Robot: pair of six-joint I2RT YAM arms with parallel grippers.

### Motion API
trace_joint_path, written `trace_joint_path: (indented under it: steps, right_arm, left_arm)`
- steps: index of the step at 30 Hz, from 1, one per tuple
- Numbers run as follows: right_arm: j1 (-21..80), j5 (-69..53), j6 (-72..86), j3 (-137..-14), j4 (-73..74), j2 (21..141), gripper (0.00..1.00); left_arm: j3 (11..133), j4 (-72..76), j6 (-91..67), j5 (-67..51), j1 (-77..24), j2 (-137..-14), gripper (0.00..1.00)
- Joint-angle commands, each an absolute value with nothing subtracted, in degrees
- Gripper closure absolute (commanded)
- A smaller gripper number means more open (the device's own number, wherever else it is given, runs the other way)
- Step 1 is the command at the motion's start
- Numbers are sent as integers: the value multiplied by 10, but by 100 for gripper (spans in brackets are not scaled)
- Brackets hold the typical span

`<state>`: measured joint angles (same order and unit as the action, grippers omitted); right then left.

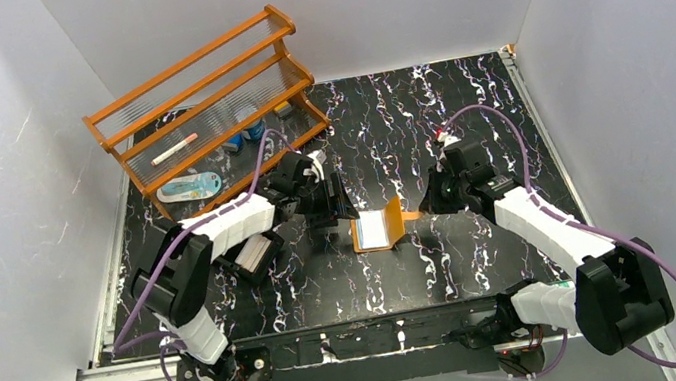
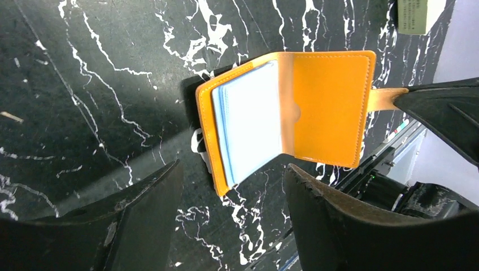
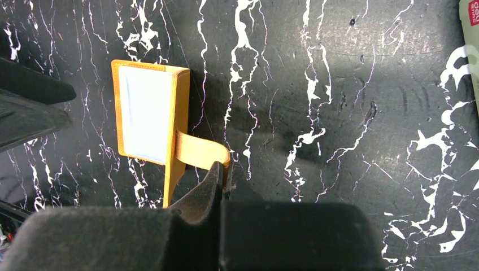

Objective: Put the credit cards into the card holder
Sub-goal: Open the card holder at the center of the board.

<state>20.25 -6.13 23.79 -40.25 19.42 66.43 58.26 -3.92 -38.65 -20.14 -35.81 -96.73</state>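
The card holder [image 1: 378,228] is an orange-tan booklet standing open on the black marbled table, its pale sleeves [image 2: 251,124] lying flat. Its snap tab [image 3: 200,152] sticks out to the right. My right gripper [image 3: 223,169] is shut on that tab. My left gripper [image 2: 234,169] hovers open just left of the holder, nothing between its fingers [image 2: 141,214]. In the top view, a pale stack, the credit cards [image 1: 255,251], sits in a black tray under the left forearm.
An orange wooden rack [image 1: 209,98] with small items stands at the back left. A cream box [image 2: 415,14] with a red mark lies beyond the holder. White walls close three sides, and a metal rail [image 1: 356,339] runs along the near edge.
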Motion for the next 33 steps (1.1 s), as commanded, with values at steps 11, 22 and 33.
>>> trace_joint_path:
  steps: [11,22,33]
  right_arm:
    - [192,-35,250,-377,188,664,100]
    - [191,-35,249,-378,194,655,100]
    - [191,-35,254,-372,191,659,100]
  left_arm:
    - [584,39,-408,-240,-377,-1025,37]
    - [580,63,-409,-245,-384,-1034,48]
    - [561,129,-427,-287,-390,-1040,55]
